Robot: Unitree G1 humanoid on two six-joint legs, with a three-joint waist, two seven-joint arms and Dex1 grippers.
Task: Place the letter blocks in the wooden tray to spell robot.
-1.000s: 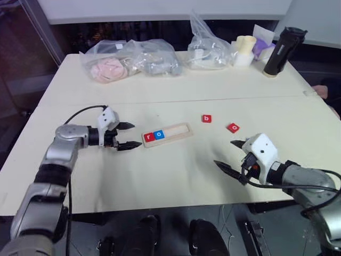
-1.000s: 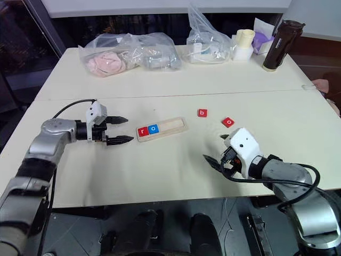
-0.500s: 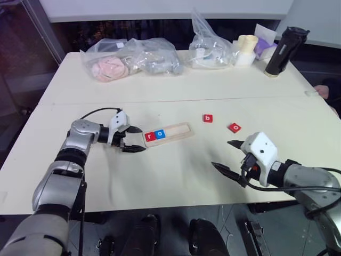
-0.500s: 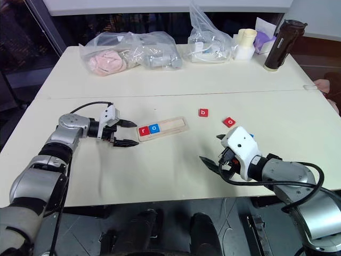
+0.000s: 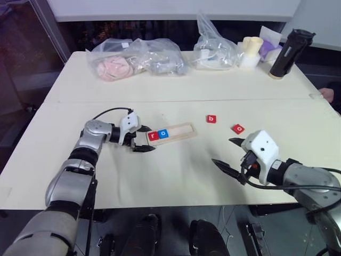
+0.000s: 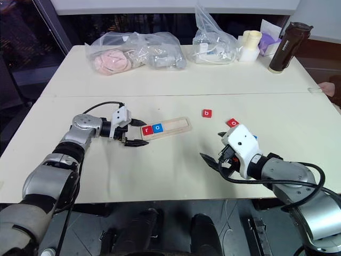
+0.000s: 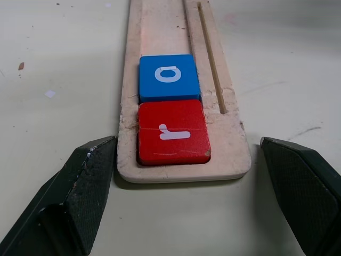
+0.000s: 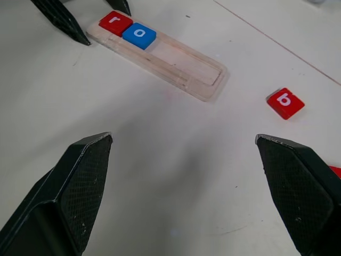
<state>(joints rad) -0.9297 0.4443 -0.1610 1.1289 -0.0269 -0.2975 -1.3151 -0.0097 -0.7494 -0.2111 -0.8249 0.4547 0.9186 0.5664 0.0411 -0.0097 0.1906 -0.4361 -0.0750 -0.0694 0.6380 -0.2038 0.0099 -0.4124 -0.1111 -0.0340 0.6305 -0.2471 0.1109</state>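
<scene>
Wooden tray (image 5: 170,133): lay on the counter (image 5: 176,170), holding a red r block (image 7: 172,132) at its left end and a blue o block (image 7: 168,77) touching it; the rest bare.
Loose blocks: red b block (image 5: 211,119) and red o block (image 5: 237,128) lay right of the tray; the o block's letter was readable.
Left gripper (image 5: 143,139): fingers spread, flanking the tray's r end.
Right gripper (image 5: 230,154): fingers released, empty.
Plastic bags (image 5: 136,57): contents unclear.

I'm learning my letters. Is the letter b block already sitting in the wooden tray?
No, the red b block lies on the table, apart from the wooden tray.
</scene>
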